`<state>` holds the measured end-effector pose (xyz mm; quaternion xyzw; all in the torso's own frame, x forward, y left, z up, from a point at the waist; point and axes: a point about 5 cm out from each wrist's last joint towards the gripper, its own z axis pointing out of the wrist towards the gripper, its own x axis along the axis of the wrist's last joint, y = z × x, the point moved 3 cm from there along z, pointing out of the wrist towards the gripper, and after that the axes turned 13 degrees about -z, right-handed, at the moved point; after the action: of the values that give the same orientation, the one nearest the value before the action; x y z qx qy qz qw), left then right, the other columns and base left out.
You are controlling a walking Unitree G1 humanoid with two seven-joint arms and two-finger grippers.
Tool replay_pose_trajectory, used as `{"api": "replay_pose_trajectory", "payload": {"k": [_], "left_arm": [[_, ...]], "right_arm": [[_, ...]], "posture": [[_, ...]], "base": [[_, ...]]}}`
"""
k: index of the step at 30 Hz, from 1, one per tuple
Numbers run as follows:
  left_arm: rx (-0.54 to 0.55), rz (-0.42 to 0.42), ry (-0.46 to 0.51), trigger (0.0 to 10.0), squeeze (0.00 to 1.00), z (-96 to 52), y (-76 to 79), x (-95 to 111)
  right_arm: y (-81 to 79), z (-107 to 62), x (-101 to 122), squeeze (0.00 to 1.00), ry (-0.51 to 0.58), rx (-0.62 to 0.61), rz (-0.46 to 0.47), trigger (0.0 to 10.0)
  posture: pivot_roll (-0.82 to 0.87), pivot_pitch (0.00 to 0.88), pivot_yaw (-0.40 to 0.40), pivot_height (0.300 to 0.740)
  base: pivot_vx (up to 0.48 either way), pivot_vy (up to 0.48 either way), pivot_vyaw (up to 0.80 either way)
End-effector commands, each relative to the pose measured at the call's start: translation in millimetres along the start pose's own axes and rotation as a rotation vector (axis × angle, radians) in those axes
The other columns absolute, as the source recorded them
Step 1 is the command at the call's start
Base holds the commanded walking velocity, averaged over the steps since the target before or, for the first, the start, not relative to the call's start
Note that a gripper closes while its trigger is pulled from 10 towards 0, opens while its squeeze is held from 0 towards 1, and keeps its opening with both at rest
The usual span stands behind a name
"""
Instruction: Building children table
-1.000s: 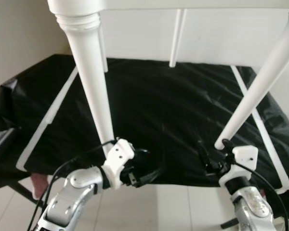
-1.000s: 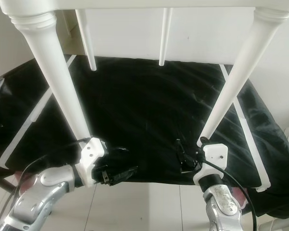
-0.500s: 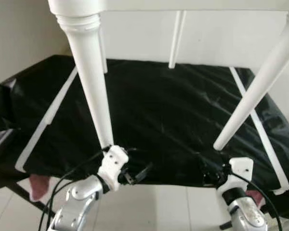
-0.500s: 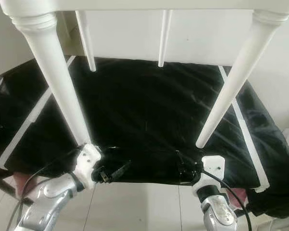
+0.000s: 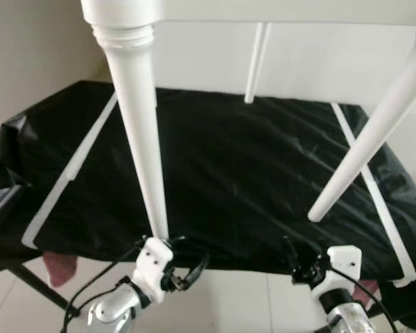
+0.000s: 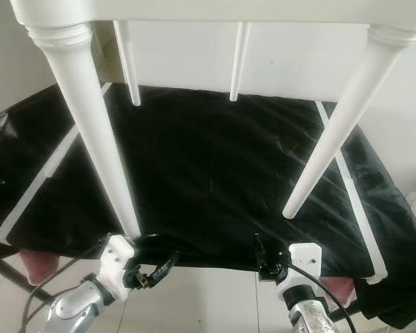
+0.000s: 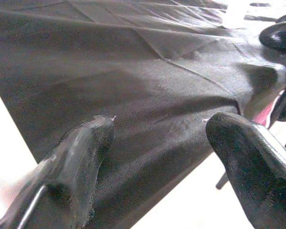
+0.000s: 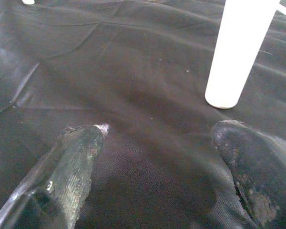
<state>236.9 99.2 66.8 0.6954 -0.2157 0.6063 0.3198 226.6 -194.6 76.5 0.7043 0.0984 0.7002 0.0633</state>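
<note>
The table (image 6: 215, 10) stands upright on the black sheet (image 6: 208, 166), all four legs down, so the build looks close to done. Your left gripper (image 6: 152, 272) sits at the sheet's near edge, just beside the near-left leg (image 6: 97, 132), jaws wide and empty. Your right gripper (image 6: 262, 262) sits near the near-right leg (image 6: 329, 132), also wide and empty. Judge the step as releasing and clearing: draw both arms straight toward you, keeping fingers off the legs, so the table is not nudged or tipped
</note>
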Motion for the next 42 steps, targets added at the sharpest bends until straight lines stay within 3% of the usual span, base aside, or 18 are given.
{"api": "replay_pose_trajectory", "payload": {"k": [1,5,11,14,19,23,27,28,36,37,41,42], "left_arm": [[0.079,0.007,0.003,10.0,0.0,-3.0,-6.9,-3.7],[0.065,0.009,0.014,10.0,0.0,-5.1,-5.6,-5.9],[-0.027,0.051,-0.016,10.0,0.0,-15.6,-1.1,-11.6],[-0.139,0.031,-0.096,10.0,0.0,-25.2,3.2,-16.3],[-0.297,0.075,-0.208,10.0,0.0,-45.1,3.9,-18.6],[-0.436,0.12,-0.341,10.0,0.0,-64.8,7.9,-27.5],[-0.481,0.174,-0.401,10.0,0.0,-75.6,7.9,-33.8],[-0.492,0.23,-0.475,10.0,0.0,-86.0,4.4,-49.4],[-0.379,0.162,-0.589,10.0,0.0,-98.7,-11.1,-89.7],[-0.31,0.12,-0.615,10.0,0.0,-101.4,-17.8,-101.7],[-0.228,0.042,-0.642,10.0,0.0,-103.0,-24.5,-114.2],[-0.169,0.003,-0.668,10.0,0.0,-101.9,-28.5,-124.5]], "right_arm": [[1.3,-1.5,-2.3,0.0,-0.003,-0.016,0.001,10.0],[0.0,-1.9,-2.2,0.0,0.015,-0.009,0.001,10.0],[-16.2,-13.1,-3.0,0.0,0.036,0.157,-0.022,10.0],[-22.0,-25.4,-4.1,0.0,0.036,0.311,-0.073,10.0],[-27.1,-43.7,-8.6,0.0,0.024,0.562,-0.143,10.0],[-27.9,-62.5,-22.4,0.0,-0.052,0.774,-0.163,10.0],[-24.3,-70.1,-32.9,0.0,-0.093,0.851,-0.193,10.0],[-24.3,-74.6,-43.1,0.0,-0.137,0.884,-0.19,10.0],[-20.8,-80.1,-83.4,0.0,-0.291,0.832,-0.149,10.0],[-19.8,-81.5,-99.1,0.0,-0.349,0.798,-0.124,10.0],[-18.1,-80.1,-114.1,0.0,-0.407,0.733,-0.071,10.0],[-16.0,-78.6,-127.5,0.0,-0.47,0.657,-0.029,10.0]], "posture": [[0.04,0.016,-0.047,0.74],[0.04,0.015,-0.045,0.74],[0.04,0.017,-0.038,0.74],[0.05,0.024,-0.036,0.74],[0.05,0.029,-0.03,0.74],[0.05,0.031,-0.025,0.74],[0.06,0.03,-0.024,0.74],[0.07,0.024,-0.024,0.74],[0.07,0.015,-0.027,0.74],[0.07,0.015,-0.027,0.74],[0.06,0.011,-0.027,0.74],[0.06,0.006,-0.027,0.74]], "base": [[0.0,0.0,0.0],[0.0,0.0,0.0],[0.0,0.0,0.0],[0.0,0.0,0.0],[0.0,0.0,0.0],[0.0,0.0,0.0],[0.0,0.0,0.0],[0.0,0.0,0.0],[0.0,0.0,0.0],[0.0,0.0,0.0],[0.0,0.0,0.0],[0.0,0.0,0.0]]}}
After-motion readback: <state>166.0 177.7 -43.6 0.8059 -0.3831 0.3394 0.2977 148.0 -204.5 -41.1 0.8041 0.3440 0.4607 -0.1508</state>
